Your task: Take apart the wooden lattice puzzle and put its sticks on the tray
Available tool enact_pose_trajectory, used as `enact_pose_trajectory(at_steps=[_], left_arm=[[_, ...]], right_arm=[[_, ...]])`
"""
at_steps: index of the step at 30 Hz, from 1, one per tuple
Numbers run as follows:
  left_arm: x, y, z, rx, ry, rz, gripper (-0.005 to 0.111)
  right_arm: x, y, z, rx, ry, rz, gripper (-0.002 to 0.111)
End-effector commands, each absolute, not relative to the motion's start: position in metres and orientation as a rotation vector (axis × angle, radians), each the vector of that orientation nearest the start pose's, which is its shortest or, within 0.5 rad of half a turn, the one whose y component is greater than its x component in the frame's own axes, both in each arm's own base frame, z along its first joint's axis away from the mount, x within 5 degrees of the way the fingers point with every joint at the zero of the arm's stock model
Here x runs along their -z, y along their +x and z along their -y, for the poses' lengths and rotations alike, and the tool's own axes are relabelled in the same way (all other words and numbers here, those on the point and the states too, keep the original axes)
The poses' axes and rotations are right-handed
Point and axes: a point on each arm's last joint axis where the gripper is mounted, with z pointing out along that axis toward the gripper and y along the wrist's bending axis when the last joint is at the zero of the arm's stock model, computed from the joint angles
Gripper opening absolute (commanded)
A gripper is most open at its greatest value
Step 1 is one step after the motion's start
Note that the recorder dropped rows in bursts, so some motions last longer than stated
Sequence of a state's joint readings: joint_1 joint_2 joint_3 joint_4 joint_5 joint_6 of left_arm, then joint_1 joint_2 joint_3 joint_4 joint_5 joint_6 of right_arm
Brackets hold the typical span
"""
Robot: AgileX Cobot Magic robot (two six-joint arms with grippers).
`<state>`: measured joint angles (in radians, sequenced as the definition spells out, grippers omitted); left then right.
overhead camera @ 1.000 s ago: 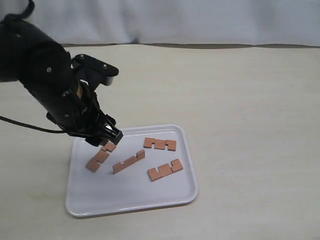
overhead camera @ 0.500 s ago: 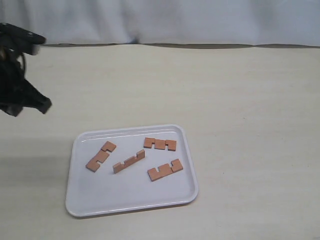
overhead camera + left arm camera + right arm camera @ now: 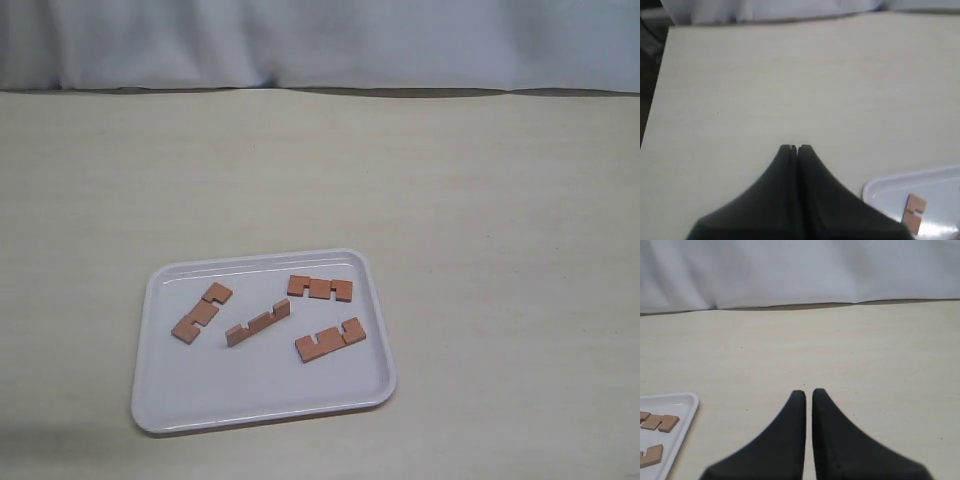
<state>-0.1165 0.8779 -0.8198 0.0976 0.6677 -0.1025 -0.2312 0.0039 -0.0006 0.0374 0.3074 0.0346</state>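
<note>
All four sticks [image 3: 320, 288] lie separate on the tray [image 3: 260, 385]; disassembly appears complete. My left tool [image 3: 794, 148] and right tool [image 3: 808, 392] are clenched, empty, over the table [image 3: 480, 200]. Next: park only.

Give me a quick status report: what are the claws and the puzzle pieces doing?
Left gripper shut, empty, over bare table. Right gripper shut, empty. Four sticks lie apart on the tray, none interlocked. Nothing in the way.
</note>
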Motion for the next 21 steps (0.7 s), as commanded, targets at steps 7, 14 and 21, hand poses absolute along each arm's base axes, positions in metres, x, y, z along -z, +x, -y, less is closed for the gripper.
enact_pose_trajectory(at_steps=[7,14,21], left_arm=[[-0.361,0.069,0.006,0.104,0.035,-1.607,0.000],[-0.353,0.015,0.000,0.115,0.038,-1.293,0.000],[-0.347,0.002,-0.002,0.093,0.049,-1.216,0.000]], right_arm=[[-0.186,0.053,0.011,0.107,0.255,-1.763,0.004],[-0.186,0.053,0.011,0.107,0.255,-1.763,0.004],[-0.186,0.053,0.011,0.107,0.255,-1.763,0.004]])
